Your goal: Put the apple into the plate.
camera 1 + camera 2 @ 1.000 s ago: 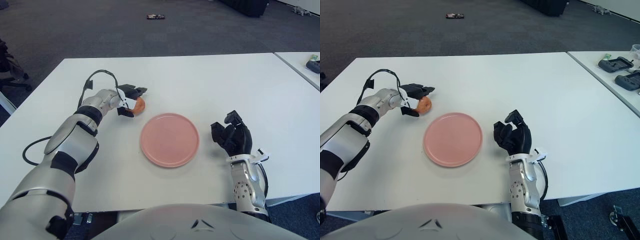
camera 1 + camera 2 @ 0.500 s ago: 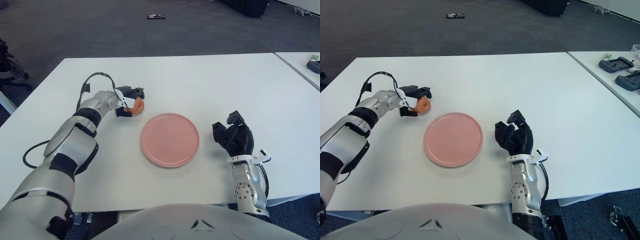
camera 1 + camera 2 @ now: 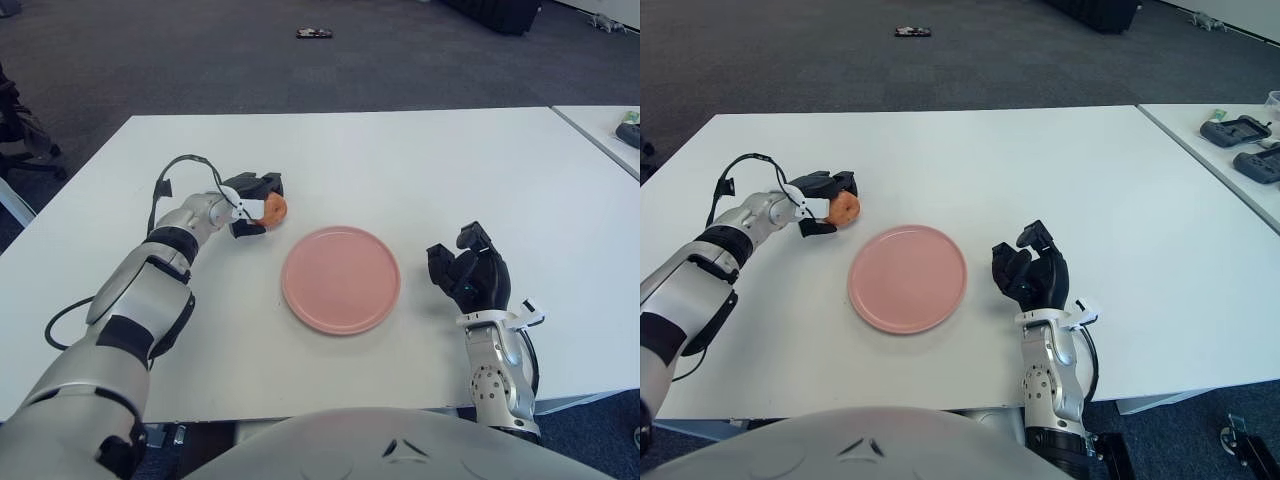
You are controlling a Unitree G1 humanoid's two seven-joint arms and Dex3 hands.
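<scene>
The apple (image 3: 274, 208) is small and orange-red, left of and a little behind the pink plate (image 3: 340, 279) on the white table. My left hand (image 3: 256, 203) has its dark fingers curled around the apple, one above and one below it. Whether the apple is off the table I cannot tell. Nothing lies in the plate. My right hand (image 3: 468, 279) shows right of the plate, fingers curled and holding nothing.
The white table (image 3: 400, 170) stretches behind and to both sides of the plate. A second table with black devices (image 3: 1238, 130) stands at the far right. A cable (image 3: 180, 165) loops over my left wrist. Dark carpet lies beyond.
My left hand's fingers have curled in around the apple and the hand has drawn slightly left. The right hand has barely moved.
</scene>
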